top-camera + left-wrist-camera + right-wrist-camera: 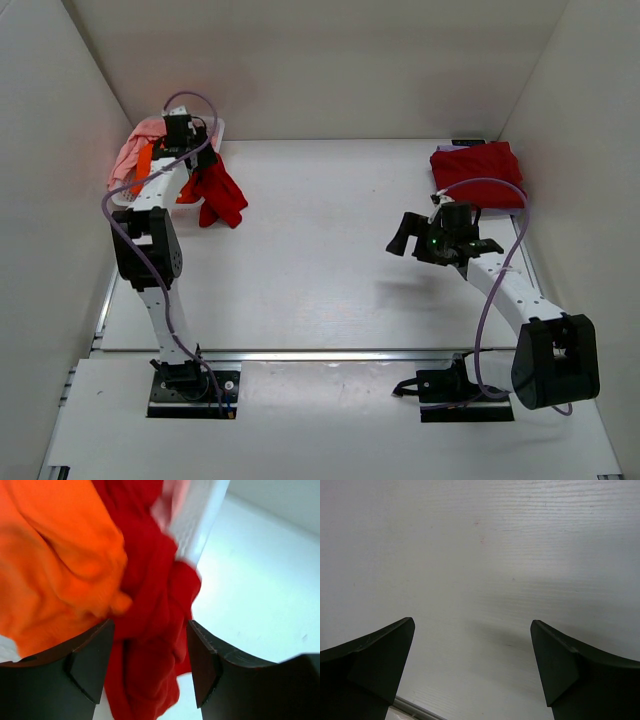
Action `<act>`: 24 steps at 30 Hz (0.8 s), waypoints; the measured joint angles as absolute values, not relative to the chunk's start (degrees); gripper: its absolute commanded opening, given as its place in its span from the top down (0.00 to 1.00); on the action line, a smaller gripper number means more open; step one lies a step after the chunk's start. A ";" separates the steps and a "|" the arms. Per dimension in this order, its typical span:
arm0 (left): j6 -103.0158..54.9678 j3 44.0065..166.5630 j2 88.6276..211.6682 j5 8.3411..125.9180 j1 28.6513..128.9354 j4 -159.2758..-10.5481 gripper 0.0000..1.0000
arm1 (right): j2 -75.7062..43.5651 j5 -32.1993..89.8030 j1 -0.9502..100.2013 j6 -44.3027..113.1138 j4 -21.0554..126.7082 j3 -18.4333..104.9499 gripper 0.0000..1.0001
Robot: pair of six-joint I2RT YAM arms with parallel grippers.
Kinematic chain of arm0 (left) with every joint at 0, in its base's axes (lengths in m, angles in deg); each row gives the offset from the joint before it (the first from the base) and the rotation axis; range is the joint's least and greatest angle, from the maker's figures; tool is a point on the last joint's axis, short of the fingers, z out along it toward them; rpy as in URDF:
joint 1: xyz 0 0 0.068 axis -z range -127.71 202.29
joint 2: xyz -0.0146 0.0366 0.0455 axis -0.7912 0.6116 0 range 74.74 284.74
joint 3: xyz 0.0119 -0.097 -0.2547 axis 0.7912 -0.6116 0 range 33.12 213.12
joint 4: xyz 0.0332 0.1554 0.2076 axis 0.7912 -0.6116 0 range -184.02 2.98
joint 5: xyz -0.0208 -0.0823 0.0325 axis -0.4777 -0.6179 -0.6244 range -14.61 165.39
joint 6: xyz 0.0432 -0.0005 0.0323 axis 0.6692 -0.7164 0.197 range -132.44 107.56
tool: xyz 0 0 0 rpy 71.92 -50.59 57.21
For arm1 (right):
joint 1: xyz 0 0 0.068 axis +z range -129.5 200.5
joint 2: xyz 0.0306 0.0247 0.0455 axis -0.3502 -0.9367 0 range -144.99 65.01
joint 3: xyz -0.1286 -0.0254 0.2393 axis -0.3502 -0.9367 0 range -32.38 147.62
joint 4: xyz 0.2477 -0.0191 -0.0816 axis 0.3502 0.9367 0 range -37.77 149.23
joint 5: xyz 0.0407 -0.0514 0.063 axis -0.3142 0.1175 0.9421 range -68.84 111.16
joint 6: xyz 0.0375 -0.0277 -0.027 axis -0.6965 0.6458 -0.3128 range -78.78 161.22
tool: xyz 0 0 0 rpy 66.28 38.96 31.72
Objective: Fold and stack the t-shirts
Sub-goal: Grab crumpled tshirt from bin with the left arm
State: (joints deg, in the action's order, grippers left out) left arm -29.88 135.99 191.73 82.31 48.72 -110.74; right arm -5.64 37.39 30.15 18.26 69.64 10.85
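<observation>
Left wrist view: my left tool (150, 630) stands parted around the bunched red shirt (145, 570), orange shirt (55, 555) at upper left; right tool (472, 625) gapes empty above the worktop (495, 545).

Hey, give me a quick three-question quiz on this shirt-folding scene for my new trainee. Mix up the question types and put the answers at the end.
1. True or false: the crimson t-shirt lies folded near the far right corner of the table.
2. In the left wrist view, which one shows between the left jaws? A) orange t-shirt B) bright red t-shirt C) pale pink t-shirt
3. Short answer: what do the right jaws hold?

Key: 1 true. 2 B. 3 nothing; they stand open over bare table.
</observation>
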 measured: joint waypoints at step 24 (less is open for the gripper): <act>-33.22 133.87 193.87 81.43 49.00 -105.89 0.78 | -5.80 39.73 28.62 18.24 67.00 8.38 0.00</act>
